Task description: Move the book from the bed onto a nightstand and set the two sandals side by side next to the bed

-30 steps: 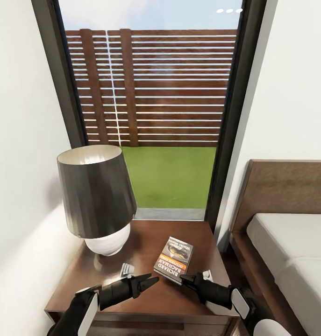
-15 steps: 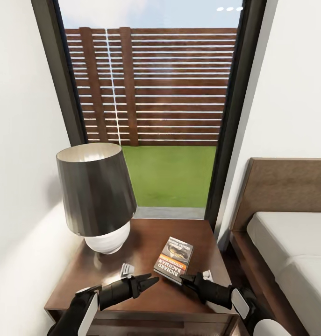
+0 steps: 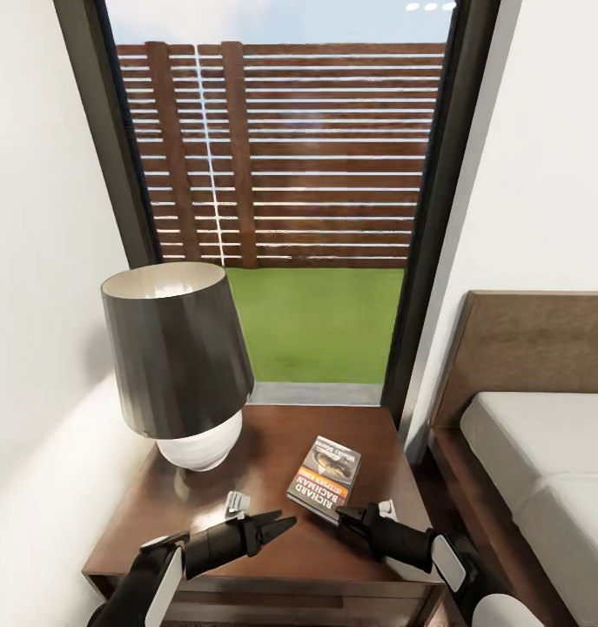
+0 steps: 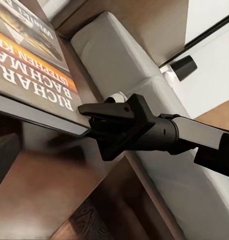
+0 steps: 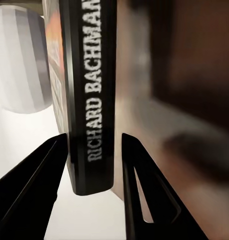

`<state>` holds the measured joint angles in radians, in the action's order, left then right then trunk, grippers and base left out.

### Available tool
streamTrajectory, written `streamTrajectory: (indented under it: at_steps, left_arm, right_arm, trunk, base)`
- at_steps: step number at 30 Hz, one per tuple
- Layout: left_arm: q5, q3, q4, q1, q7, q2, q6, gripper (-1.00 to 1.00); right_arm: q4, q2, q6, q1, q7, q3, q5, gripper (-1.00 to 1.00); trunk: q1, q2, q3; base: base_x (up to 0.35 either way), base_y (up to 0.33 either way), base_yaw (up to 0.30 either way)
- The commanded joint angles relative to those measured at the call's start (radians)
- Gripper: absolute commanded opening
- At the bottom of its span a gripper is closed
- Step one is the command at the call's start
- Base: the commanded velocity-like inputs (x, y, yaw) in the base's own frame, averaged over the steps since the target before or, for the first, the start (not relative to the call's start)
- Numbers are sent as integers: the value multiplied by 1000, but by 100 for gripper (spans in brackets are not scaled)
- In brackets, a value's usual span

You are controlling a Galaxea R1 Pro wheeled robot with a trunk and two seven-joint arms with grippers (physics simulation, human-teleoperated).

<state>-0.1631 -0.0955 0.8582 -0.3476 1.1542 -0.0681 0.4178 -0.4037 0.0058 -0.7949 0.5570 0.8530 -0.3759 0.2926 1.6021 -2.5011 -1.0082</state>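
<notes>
Already the lamp (image 3: pixel 178 366) is crowding the nightstand (image 3: pixel 272 557) beside the left pincer (image 3: pixel 277 525), spread open. Lying flat there, the book (image 3: pixel 325 478) is sitting between the spread fingers of the right pincer (image 3: pixel 346 515); withdrawing carelessly risks dragging it off.

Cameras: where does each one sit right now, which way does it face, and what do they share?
Head view: high up, facing down over the nightstand, lamp, window and bed; both arms show.
Left wrist view: low over the nightstand, facing across the book toward the bed; right gripper shows.
Right wrist view: facing the book's spine between its own fingers.
All three share the book.
</notes>
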Motion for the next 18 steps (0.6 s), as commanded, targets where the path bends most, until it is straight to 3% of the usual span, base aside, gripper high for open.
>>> streamTrajectory:
  at_steps: [1,18]
  left_arm:
    - [-1,-3,0,-1,4,-1,10,100]
    - [-1,-3,-1,-1,4,-1,10,100]
  right_arm:
    - [19,1,13,0,-12,-1,-26,-100]
    - [19,0,13,0,-12,-1,-26,-100]
  trunk:
    - [0,0,-1]
    - [0,0,-1]
  base:
    - [0,0,0]
    - [0,0,0]
